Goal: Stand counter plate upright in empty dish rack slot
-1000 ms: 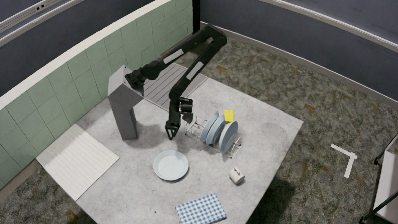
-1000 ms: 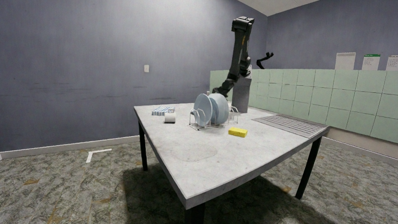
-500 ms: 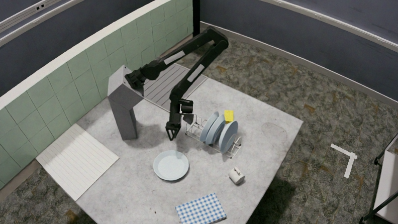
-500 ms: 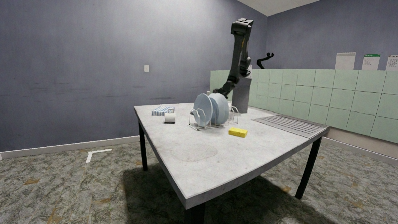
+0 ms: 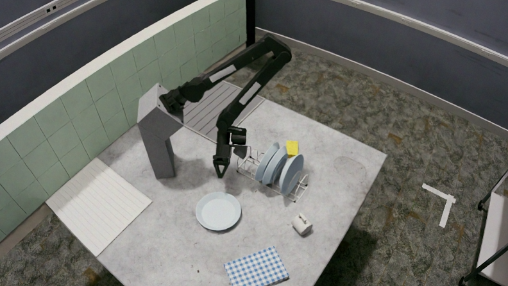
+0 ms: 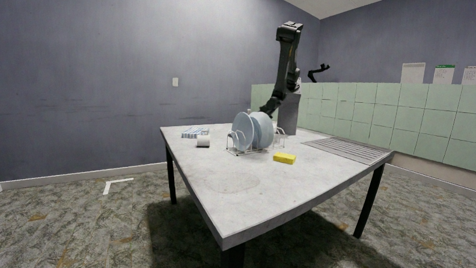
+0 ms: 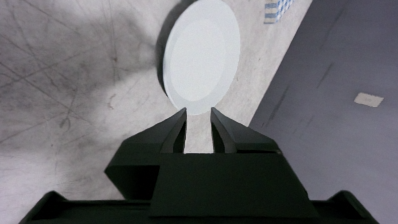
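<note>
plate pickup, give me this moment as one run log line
phase: approach | pincer: narrowed, empty, above counter | plate: flat on counter, untouched | rack: three plates upright
</note>
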`<state>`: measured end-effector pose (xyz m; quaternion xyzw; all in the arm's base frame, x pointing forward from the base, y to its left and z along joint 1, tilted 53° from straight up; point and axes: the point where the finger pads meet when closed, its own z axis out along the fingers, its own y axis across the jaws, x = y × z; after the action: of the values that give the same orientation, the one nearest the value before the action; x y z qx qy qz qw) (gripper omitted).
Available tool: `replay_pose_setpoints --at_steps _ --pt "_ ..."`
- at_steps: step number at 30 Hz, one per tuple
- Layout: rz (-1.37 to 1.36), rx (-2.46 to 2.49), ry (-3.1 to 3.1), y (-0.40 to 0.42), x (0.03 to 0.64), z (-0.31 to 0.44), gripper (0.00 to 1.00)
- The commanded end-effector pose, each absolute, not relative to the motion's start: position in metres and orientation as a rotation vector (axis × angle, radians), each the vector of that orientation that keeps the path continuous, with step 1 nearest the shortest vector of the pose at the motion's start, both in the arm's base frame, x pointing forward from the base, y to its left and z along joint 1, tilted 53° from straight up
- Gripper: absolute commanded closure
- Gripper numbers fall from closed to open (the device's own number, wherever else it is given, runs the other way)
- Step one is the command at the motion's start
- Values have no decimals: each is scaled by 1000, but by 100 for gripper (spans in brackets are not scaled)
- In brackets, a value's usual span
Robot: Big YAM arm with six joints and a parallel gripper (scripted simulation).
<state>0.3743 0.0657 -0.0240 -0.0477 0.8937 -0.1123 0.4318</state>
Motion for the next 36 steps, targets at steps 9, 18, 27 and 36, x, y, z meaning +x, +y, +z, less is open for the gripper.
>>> replay_pose_setpoints --at_steps 9,18,27,36 --pt "-274 -125 2226 68 371 -25 74" --pt "-274 -125 2226 68 371 -25 74" --pt "-269 -122 2221 72 376 -26 74" --pt "-271 -124 2222 75 379 -30 74"
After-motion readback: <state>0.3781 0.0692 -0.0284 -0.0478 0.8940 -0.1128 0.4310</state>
